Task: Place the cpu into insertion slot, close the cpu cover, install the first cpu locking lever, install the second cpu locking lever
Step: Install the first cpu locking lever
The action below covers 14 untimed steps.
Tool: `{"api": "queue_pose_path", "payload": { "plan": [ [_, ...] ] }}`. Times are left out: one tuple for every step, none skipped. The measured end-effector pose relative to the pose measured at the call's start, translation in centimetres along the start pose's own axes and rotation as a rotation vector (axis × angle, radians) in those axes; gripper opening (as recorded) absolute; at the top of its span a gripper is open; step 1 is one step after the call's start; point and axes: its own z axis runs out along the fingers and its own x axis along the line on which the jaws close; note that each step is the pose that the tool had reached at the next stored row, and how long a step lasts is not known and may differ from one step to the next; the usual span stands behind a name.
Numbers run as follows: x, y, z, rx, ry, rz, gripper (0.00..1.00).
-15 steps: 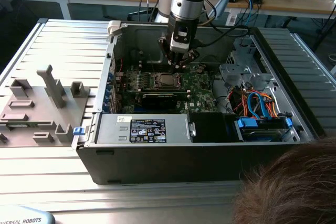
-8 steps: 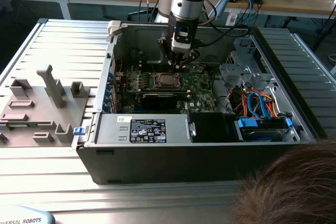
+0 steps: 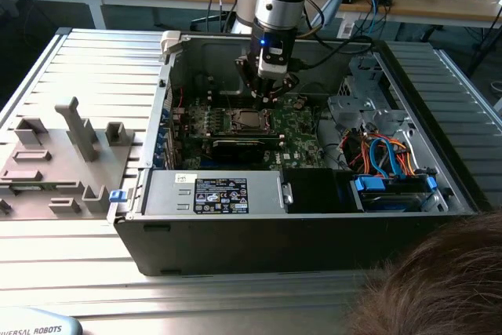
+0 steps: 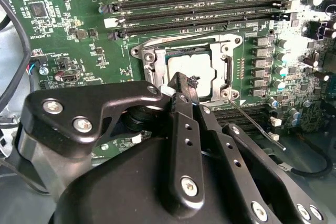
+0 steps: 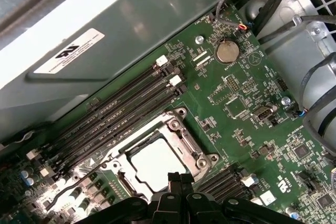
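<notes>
The cpu [image 4: 195, 64] lies flat in the insertion slot [image 4: 227, 72] on the green motherboard, its silver top showing through the window of the cpu cover [image 4: 149, 56], which lies down around it. A thin wire lever [image 4: 257, 124] sticks out from one socket corner, away from the frame. My gripper [image 4: 182, 83] hovers just above the socket's edge, fingers together with nothing between them. In the first wrist view the cpu [image 5: 155, 163] sits right past my fingertips [image 5: 180, 179]. In the exterior view my gripper [image 3: 267, 93] hangs over the socket [image 3: 247, 121].
Long memory slots [image 4: 199, 11] run beside the socket. The open computer case [image 3: 235, 229] walls in the board, with a drive cage and cables [image 3: 384, 154] at the exterior view's right. A grey fixture plate [image 3: 63, 154] lies outside. A person's hair [image 3: 439, 280] is in the foreground.
</notes>
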Motion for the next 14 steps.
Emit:
{"api": "queue_pose_path", "payload": {
  "plan": [
    [0.0,0.0,0.0,0.0001,-0.0004,-0.003,0.11],
    [0.0,0.0,0.0,0.0001,-0.0007,-0.007,0.11],
    [0.0,0.0,0.0,0.0001,-0.0012,-0.011,0.11],
    [0.0,0.0,0.0,0.0001,-0.0015,-0.014,0.11],
    [0.0,0.0,0.0,0.0001,-0.002,-0.019,0.11],
    [0.0,0.0,0.0,0.0002,-0.0024,-0.022,0.11],
    [0.0,0.0,0.0,0.0002,-0.0029,-0.026,0.11],
    [0.0,0.0,0.0,0.0002,-0.0032,-0.03,0.11],
    [0.0,0.0,0.0,0.0003,-0.0038,-0.035,0.11],
    [0.0,0.0,0.0,0.0003,-0.0042,-0.039,0.11],
    [0.0,0.0,0.0,0.0003,-0.0045,-0.042,0.11],
    [0.0,0.0,0.0,0.0003,-0.0049,-0.045,0.11],
    [0.0,0.0,0.0,0.0003,-0.0052,-0.048,0.11],
    [0.0,0.0,0.0,0.0004,-0.0056,-0.052,0.11]
  ]
}}
